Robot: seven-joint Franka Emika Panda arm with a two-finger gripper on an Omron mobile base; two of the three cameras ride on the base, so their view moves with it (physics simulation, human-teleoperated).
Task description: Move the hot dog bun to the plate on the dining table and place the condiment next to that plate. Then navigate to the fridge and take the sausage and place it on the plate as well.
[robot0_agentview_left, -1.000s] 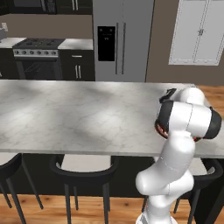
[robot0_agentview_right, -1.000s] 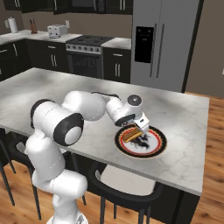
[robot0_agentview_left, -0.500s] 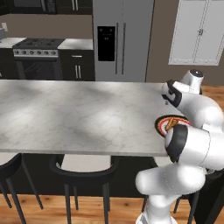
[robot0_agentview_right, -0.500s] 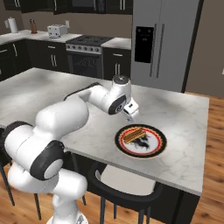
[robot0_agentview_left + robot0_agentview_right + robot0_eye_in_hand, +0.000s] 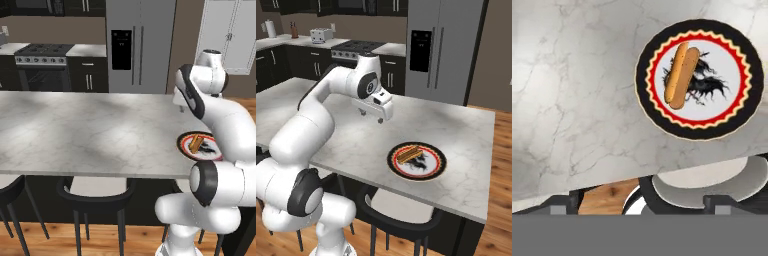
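Gripper (image 5: pixel 371 114) hanging above the white-grey marble dining table (image 5: pixel 356 140), well clear of the top, jaws spread wide and holding nothing. Small dark fingertips (image 5: pixel 562 202) poking up at the bottom of the hand view. Raised up and off to one side of the round dark plate with the red and orange patterned rim (image 5: pixel 417 161), not touching it. Small oblong tan-orange hot dog bun (image 5: pixel 407 154) lying on that plate, on the pale centre beside a black splash pattern, tilted across it. Plate sitting near the table edge closest to the base, above a round grey stool seat (image 5: pixel 712 186). Tall grey side-by-side fridge with black dispenser panel (image 5: pixel 442 45) standing behind the table, black stove (image 5: pixel 361 50) to its left, white panelled double doors (image 5: pixel 227 35) to its right in the left base view
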